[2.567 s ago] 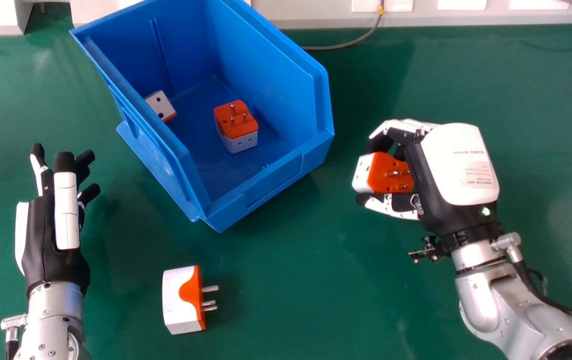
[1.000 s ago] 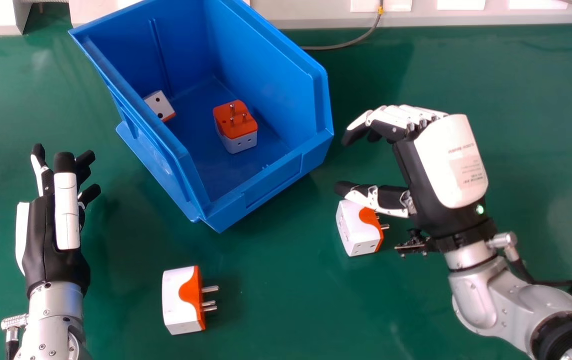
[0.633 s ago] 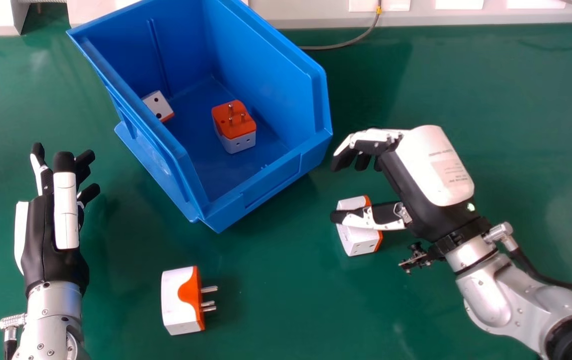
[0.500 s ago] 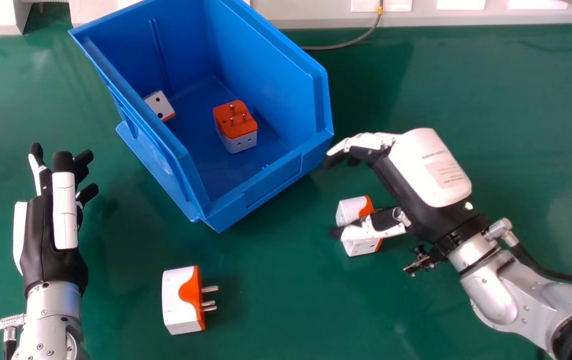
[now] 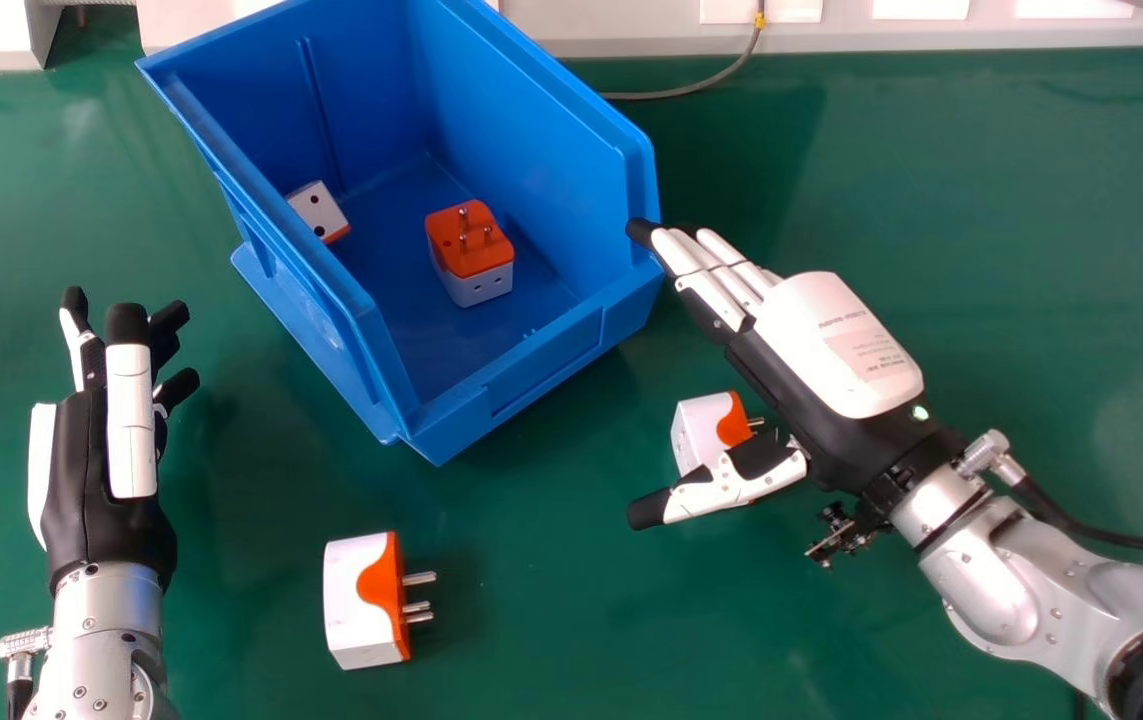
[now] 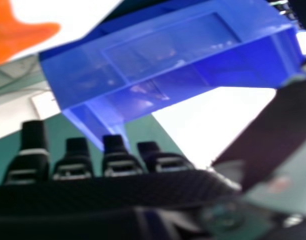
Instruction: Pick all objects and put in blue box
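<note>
Nearest adapter (image 5: 351, 605) lies on tbl (image 5: 551, 620), prongs to R. L hand (image 5: 81, 480), left of it, is released, fingers relaxed. R hand (image 5: 831, 350) also released, fingers straight, thumb above 2nd adapter (image 5: 693, 435) on tbl. Blue box (image 5: 531, 370) beyond, w/ orange-topped adapter (image 5: 466, 250) & white-faced adapter (image 5: 316, 208) inside.

The silver right forearm (image 5: 991, 590) has a black cable (image 5: 1111, 536), its white-backed robot hand (image 5: 831, 345) a green light (image 5: 920, 412).
</note>
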Controlling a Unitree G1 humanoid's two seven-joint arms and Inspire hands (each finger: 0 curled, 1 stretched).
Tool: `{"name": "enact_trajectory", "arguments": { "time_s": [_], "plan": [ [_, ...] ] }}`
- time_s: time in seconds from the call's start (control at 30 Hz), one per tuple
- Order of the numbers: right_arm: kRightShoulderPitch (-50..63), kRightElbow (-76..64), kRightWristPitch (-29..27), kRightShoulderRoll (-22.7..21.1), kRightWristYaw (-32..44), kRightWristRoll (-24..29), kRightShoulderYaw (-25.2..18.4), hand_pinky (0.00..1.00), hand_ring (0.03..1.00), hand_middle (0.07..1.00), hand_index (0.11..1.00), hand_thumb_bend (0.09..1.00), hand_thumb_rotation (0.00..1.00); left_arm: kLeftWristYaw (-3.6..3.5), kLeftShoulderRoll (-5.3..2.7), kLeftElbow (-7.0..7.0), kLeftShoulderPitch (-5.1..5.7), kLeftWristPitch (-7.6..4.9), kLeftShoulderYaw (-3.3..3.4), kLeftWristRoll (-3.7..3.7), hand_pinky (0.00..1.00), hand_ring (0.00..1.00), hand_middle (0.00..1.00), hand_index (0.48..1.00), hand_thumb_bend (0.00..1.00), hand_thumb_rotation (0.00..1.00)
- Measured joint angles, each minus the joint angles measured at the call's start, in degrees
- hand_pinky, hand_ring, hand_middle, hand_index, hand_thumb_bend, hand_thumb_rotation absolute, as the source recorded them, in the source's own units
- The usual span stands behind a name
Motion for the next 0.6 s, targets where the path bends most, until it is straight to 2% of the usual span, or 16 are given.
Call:
{"name": "enact_trajectory", "arguments": {
  "time_s": [0.2, 0.37, 0.6],
  "plan": [
    [-0.3, 0.8, -1.8, -2.1, 3.2, 0.5, -0.4, 0.84, 0.97, 0.971, 0.968, 1.0, 0.63, -0.06, 0.01, 0.0, 0.0, 0.02, 0.04, -0.01, 0.87, 0.92, 0.87, 0.958, 0.95, 0.99],
    [-1.0, 1.4, -1.2, -3.4, 13.2, 5.3, -2.8, 0.83, 0.938, 0.938, 0.918, 1.0, 0.56, -0.09, 0.01, 0.01, -0.06, 0.03, 0.07, -0.03, 0.87, 0.92, 0.87, 0.958, 0.95, 0.99],
    [-0.2, -3.5, 8.8, -4.9, 32.5, 10.5, -5.3, 0.85, 0.947, 0.947, 0.931, 1.0, 0.53, -0.35, 0.07, 0.12, -0.17, 0.08, 0.17, -0.24, 0.87, 0.92, 0.87, 0.958, 0.95, 0.99]
  ]
}}
